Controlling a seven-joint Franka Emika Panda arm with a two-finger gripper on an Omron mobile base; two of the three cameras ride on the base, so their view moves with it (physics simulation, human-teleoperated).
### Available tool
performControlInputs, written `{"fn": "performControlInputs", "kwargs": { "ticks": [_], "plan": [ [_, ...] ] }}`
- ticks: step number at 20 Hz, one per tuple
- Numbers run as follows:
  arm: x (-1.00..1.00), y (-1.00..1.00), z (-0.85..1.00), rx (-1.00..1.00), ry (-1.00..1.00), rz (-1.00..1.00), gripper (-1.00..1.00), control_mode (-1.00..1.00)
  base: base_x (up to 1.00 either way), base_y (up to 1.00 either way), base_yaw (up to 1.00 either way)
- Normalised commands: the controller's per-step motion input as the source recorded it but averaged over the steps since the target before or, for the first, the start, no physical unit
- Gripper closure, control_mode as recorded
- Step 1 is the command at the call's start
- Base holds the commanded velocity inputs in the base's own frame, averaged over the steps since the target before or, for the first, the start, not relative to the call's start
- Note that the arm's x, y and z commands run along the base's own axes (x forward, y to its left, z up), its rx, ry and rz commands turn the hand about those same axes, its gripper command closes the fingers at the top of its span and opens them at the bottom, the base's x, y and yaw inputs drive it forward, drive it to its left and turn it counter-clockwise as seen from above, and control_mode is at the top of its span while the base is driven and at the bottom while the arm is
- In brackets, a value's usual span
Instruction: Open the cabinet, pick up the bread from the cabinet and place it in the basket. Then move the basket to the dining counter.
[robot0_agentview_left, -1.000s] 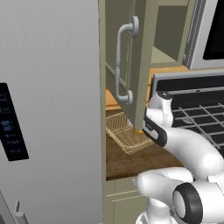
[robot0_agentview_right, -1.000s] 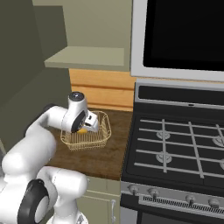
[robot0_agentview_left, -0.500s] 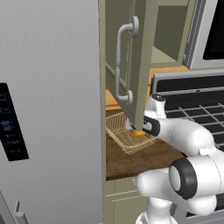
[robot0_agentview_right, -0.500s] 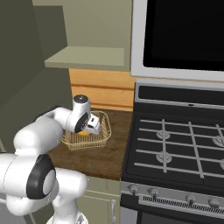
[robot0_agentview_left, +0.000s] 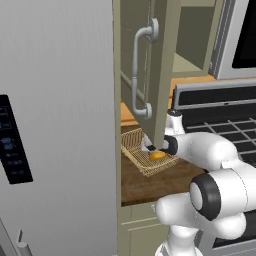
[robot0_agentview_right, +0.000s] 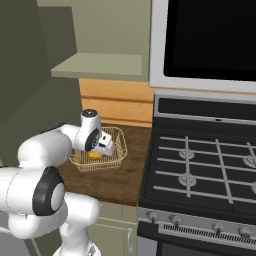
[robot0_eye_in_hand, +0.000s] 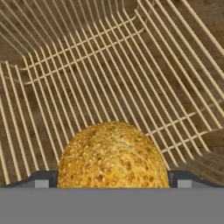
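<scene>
**Bread down in the basket, tool closed on it**

Since a second ago: arm swung lower and further over the basket, wrist tipped down, bread now held low over the mesh where the white hand blocked it before. Basket and cabinet door unmoved.

Tool (robot0_agentview_left: 151, 148) low inside the basket (robot0_agentview_left: 134, 150), fingers closed on either side of the bread (robot0_agentview_left: 157, 155); in the hand view the two dark tips flank the seeded bun (robot0_eye_in_hand: 113, 157) at 8 and 4 o'clock, mesh floor beyond at 12. Looks still held, though a gap at the tips cannot be ruled out from this angle.

Bread held low in the basket, toward the 5 o'clock corner in the left base view. Basket sitting on the wooden-topped counter beside the stove (robot0_agentview_right: 200, 170), under the cabinet (robot0_agentview_left: 162, 70) with its door swung open.

Judged step in hand: letting go and clearing out, then taking the basket.

To do it well:
- Lift straight up along the finger axis, fingers opened wide, to avoid dragging the bun or snagging wire.
- Clear the flared rim before any sideways travel.
- Mind the open door edge hanging just above the wrist at 12 o'clock.
- Regrasp on a side rim, away from the bread, and keep the basket level.
</scene>
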Motion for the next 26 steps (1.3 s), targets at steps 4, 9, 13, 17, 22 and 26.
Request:
{"fn": "performControlInputs", "kwargs": {
  "ticks": [4, 9, 13, 17, 22, 26],
  "plan": [
    [0.04, 0.0, -0.22, -0.04, 0.06, 0.0, 1.0, -1.0, 0.0, 0.0, 0.0],
    [0.1, 0.0, -0.18, -0.01, 0.04, 0.0, 1.0, -1.0, 0.0, 0.0, 0.0],
    [0.18, 0.04, -0.22, -0.01, 0.02, 0.02, 1.0, -1.0, 0.0, 0.0, 0.0],
    [0.25, 0.05, -0.19, -0.01, 0.01, 0.02, 1.0, -1.0, 0.0, 0.0, 0.0],
    [0.3, 0.04, -0.28, -0.02, 0.04, 0.03, 1.0, -1.0, 0.0, 0.0, 0.0],
    [0.15, 0.17, -0.57, -0.02, 0.04, 0.03, -1.0, -1.0, 0.0, 0.0, 0.0]
  ]
}}
